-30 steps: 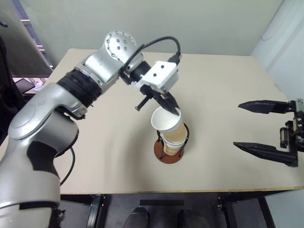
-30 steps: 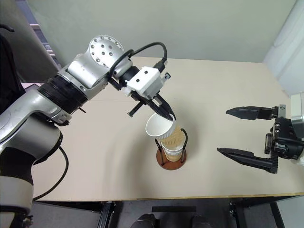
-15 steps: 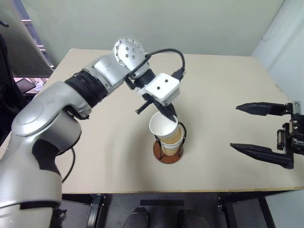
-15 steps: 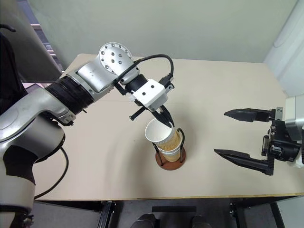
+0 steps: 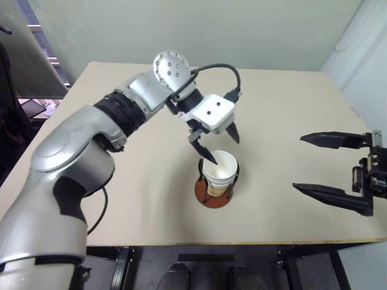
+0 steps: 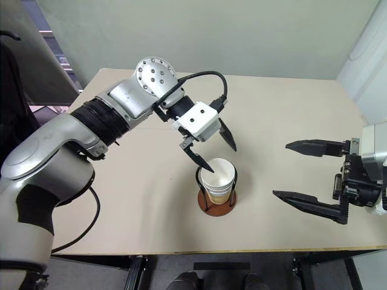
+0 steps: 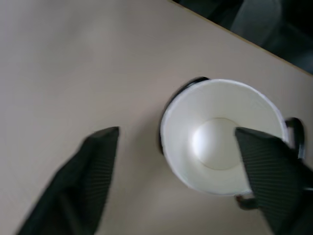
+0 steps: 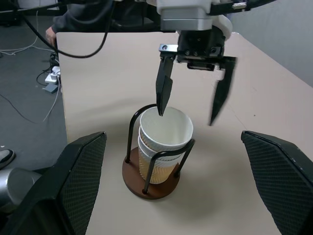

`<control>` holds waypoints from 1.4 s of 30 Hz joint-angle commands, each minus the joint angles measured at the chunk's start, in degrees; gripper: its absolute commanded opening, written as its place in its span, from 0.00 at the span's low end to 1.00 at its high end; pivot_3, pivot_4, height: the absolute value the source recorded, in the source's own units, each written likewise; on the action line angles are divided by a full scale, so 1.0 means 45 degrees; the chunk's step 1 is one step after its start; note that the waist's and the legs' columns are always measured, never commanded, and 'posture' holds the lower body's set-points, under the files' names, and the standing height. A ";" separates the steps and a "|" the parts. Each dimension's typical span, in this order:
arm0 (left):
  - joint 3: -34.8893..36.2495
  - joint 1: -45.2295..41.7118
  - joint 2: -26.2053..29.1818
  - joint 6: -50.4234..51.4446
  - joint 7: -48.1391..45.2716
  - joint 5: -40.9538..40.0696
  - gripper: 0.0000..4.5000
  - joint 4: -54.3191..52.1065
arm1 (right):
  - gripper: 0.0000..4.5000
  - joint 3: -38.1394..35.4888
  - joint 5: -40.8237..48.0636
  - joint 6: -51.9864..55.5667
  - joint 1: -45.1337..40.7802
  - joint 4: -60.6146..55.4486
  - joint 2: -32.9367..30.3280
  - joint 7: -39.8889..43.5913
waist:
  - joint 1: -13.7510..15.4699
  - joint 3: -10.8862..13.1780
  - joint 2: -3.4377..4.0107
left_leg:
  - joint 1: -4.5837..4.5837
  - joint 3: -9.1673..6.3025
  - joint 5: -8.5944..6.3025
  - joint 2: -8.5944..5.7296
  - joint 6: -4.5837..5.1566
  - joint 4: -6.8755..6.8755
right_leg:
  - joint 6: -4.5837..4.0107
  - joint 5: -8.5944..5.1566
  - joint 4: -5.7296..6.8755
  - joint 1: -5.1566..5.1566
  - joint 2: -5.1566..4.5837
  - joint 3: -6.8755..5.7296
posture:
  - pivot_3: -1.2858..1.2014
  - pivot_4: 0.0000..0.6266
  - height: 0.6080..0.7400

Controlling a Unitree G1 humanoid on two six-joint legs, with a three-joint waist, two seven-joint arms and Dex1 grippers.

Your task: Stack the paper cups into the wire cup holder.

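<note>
Looks like the release step of the last cup: in the left eye view the left gripper (image 5: 219,147) hangs just above the cups (image 5: 219,172) with its fingers spread and nothing between them, one fingertip near the top cup's rim, the other out past it toward the far side of the table (image 5: 290,109). The cups sit nested in the holder (image 5: 216,192), near the front middle of the table, and the stack looks upright. The right gripper (image 5: 331,166) waits well off to the right, fingers wide apart, holding nothing. The right eye view tells the same story: no loose cups anywhere on the table, so the stacking reads as pretty much done. The left wrist view looks straight down into the top cup's white inside, with one finger (image 7: 85,171) over bare table beside the cup and the other over its far rim, so the rim lies between them but neither seems to be pressing on it. The right wrist view is the clearest one: three rims show stacked inside the wire loops on the brown base, and the left gripper's near fingertip hovers right at the top rim, touching or just off it, hard to say. Next move probably calls for lifting that arm straight up and away without the fingertip snagging the rim or a wire and tipping the holder.
</note>
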 commanded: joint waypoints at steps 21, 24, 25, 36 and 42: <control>1.2083 1.2956 0.9112 0.9309 0.0574 -0.4144 0.99 -0.6393 | 1.00 0.3296 -0.4295 -0.2419 -0.1063 0.6233 -0.0755 0.4132 | -0.0232 -0.0068 0.0123 | 0.0029 -0.0014 0.0021 0.0041 -0.0039 -0.0061 | -0.0047 -0.0021 -0.0001 -0.0048 0.0060 0.0002 | 0.52 0.24 1.00; 1.5039 1.5702 0.9145 1.0070 0.1481 -0.4666 0.99 -0.7242 | 1.00 0.3097 -0.4460 -0.2460 -0.1027 0.6690 -0.0774 0.4469 | -0.0189 -0.0063 0.0110 | 0.0044 -0.0014 0.0027 0.0056 -0.0053 -0.0068 | -0.0089 -0.0045 0.0028 -0.0044 0.0062 0.0001 | 0.52 0.24 1.00; 1.5914 1.6404 0.8986 1.0309 0.1808 -0.4773 0.99 -0.7445 | 1.00 0.3098 -0.4404 -0.2392 -0.1044 0.6756 -0.0758 0.4622 | -0.0178 -0.0061 0.0093 | 0.0049 -0.0028 0.0030 0.0060 -0.0058 -0.0057 | -0.0113 -0.0057 0.0059 -0.0037 0.0057 0.0010 | 0.52 0.24 1.00; 1.8903 1.8715 0.7465 1.2282 0.3192 -0.4512 0.99 -0.9911 | 1.00 0.4307 -0.4148 -0.1878 -0.2175 0.6348 -0.0510 0.5141 | -0.0364 -0.0063 0.0068 | 0.0286 0.0032 0.0021 0.0023 -0.0100 -0.0069 | -0.0404 -0.0220 0.0251 0.0088 0.0101 0.0011 | 0.52 0.24 1.00; 1.9239 1.8934 0.7157 1.2594 0.3230 -0.4125 0.99 -1.0079 | 1.00 0.4458 -0.4236 -0.1717 -0.2309 0.6298 -0.0386 0.4987 | -0.0400 -0.0063 0.0068 | 0.0289 0.0033 -0.0006 0.0092 -0.0114 -0.0129 | -0.0409 -0.0223 0.0241 0.0065 0.0098 0.0007 | 0.52 0.24 1.00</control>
